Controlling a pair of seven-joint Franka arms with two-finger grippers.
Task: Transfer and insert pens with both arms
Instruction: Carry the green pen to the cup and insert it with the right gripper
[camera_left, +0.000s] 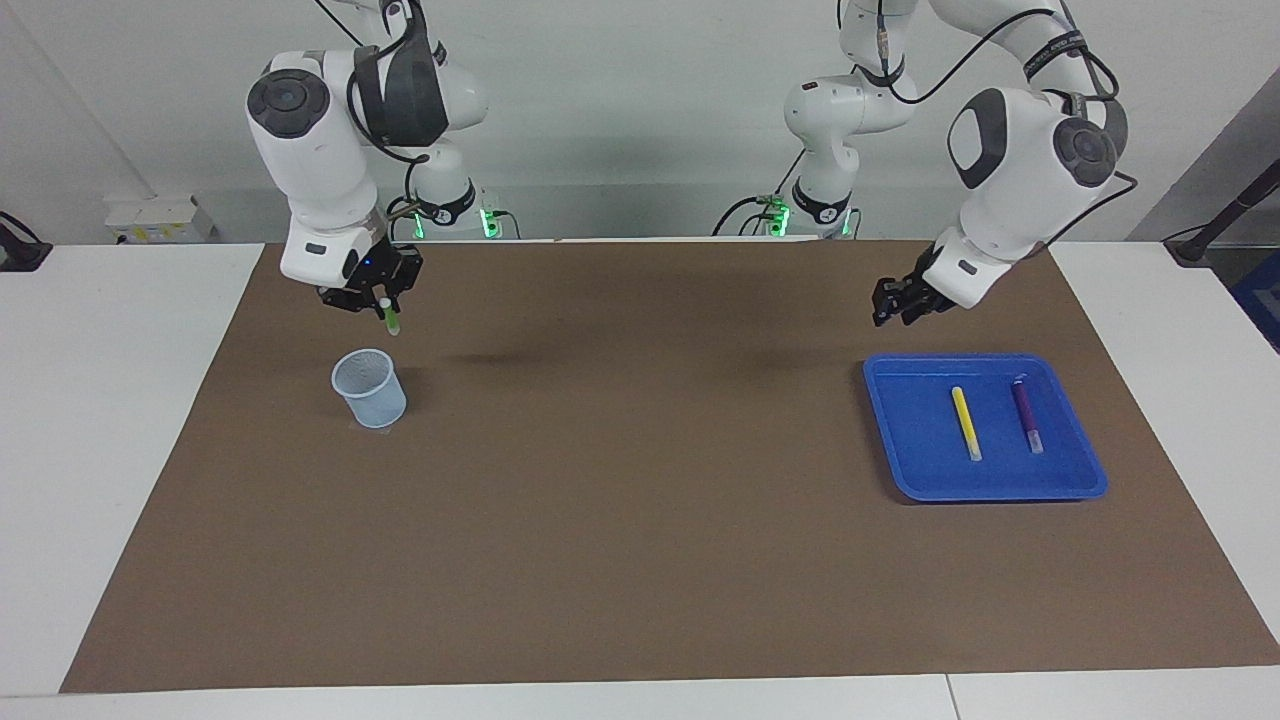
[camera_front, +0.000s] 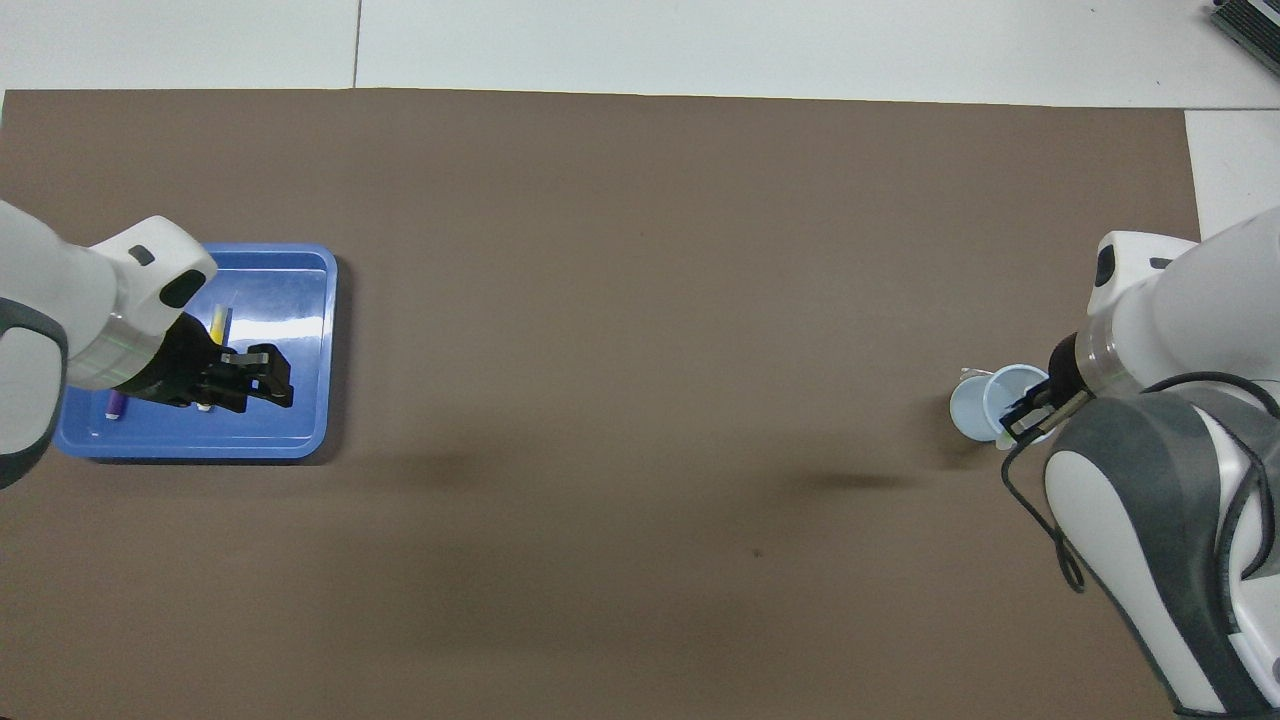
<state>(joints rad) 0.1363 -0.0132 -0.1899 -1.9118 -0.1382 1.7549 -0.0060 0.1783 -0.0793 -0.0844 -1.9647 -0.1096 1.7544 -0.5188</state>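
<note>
Now the right gripper (camera_left: 384, 305), clenched on the thin bright green pen (camera_left: 391, 320), hangs over the pale blue mesh cup (camera_left: 369, 387). None is inserted yet; the yellow pen (camera_left: 965, 423) and dark purple pen (camera_left: 1026, 414) lie in the blue plastic tray (camera_left: 900, 440), under the left gripper (camera_left: 888, 306), whose grip I cannot tell.

Our two arms (camera_left: 330, 170) glossy white, rounded shells, dark grey joint caps, silver wrist rings, black cables looping off them, black grippers (camera_left: 897, 300), green lights at our bases
</note>
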